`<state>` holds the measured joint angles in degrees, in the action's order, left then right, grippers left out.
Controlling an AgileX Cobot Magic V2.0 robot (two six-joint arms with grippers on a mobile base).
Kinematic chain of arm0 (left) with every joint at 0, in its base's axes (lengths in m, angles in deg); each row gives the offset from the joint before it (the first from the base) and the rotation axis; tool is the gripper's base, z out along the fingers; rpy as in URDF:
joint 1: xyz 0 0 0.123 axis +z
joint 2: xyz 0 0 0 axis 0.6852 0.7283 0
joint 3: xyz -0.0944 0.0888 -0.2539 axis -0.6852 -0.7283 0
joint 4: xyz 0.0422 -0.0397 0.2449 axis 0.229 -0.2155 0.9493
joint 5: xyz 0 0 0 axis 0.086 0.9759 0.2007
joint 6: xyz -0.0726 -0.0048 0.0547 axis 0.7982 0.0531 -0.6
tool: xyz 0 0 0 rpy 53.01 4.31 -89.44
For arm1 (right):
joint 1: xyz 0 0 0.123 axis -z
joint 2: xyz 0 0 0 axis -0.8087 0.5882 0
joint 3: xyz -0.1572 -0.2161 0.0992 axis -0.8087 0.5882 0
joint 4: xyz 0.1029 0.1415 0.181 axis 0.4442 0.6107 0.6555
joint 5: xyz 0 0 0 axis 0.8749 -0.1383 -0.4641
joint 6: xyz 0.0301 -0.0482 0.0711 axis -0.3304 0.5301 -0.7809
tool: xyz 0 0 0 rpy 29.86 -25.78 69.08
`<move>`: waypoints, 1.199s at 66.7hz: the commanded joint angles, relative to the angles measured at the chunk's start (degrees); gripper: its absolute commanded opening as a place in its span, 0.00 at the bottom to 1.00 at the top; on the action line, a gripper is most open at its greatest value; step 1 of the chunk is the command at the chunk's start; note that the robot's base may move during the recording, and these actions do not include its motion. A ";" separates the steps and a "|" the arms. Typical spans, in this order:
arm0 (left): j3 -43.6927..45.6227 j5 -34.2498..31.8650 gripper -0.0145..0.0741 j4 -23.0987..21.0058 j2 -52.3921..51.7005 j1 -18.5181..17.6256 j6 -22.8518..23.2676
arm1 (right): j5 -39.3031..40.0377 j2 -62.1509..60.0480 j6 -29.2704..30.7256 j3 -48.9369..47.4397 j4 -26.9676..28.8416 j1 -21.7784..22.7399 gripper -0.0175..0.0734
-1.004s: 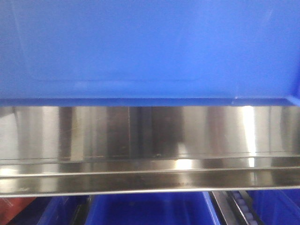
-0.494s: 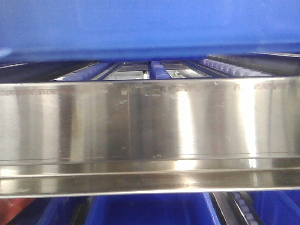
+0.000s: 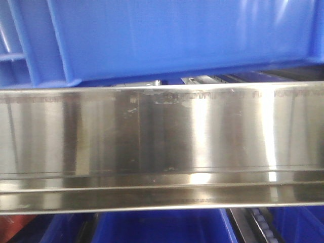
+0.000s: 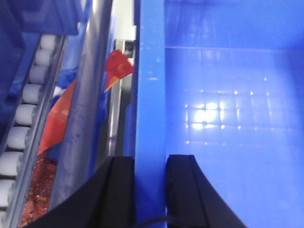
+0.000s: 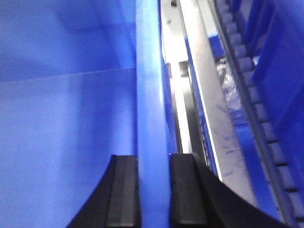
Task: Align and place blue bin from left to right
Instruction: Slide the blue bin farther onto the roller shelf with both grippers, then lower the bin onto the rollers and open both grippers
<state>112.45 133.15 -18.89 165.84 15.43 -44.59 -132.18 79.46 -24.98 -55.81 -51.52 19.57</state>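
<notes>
Blue bin (image 3: pixel 177 40) above steel rail (image 3: pixel 162 136), rim clamped by left gripper (image 4: pixel 149 166) and right gripper (image 5: pixel 154 166).

A brushed stainless-steel shelf rail (image 3: pixel 162 147) carries a large bright-blue plastic crate (image 3: pixel 177 35) tilted just above it; white rollers (image 4: pixel 26 109) and deeper-blue plastic bins (image 3: pixel 157 228) sit below.

View from the wrist along the right gripper (image 5: pixel 155 161). The two black fingers (image 5: pixel 124 190) are set astride the thick rim of the blue bin (image 5: pixel 149 80), one inside the wall and one outside, and both are pressed against it. The rim is shown running straight up the frame. The bin's smooth inner wall and floor are seen at left. At right, a metal rail (image 5: pixel 205 90) and a roller track (image 5: pixel 244 80) are seen alongside the bin, with darker blue bins (image 5: pixel 282 66) beyond them.
</notes>
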 commanded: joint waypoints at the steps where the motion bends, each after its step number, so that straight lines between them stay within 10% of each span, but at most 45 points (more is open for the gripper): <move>1: 1.33 -6.20 0.04 -2.73 -0.58 -0.02 -0.33 | 5.96 0.68 -0.33 -1.33 2.57 -0.45 0.11; 53: 1.33 -8.02 0.06 -5.55 2.89 0.20 -0.46 | 4.37 3.31 -0.33 -1.33 2.40 1.36 0.11; 65: 1.45 -8.02 0.39 -4.66 2.89 0.20 -0.46 | 4.09 3.31 -0.33 -1.33 2.40 1.36 0.21; 80: 3.53 -7.30 0.77 -4.06 2.89 0.20 -0.46 | 0.51 3.10 -0.33 -2.14 2.40 1.36 0.66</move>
<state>114.37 127.25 -22.74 169.70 16.13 -45.08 -131.86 83.41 -25.17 -56.79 -49.16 21.15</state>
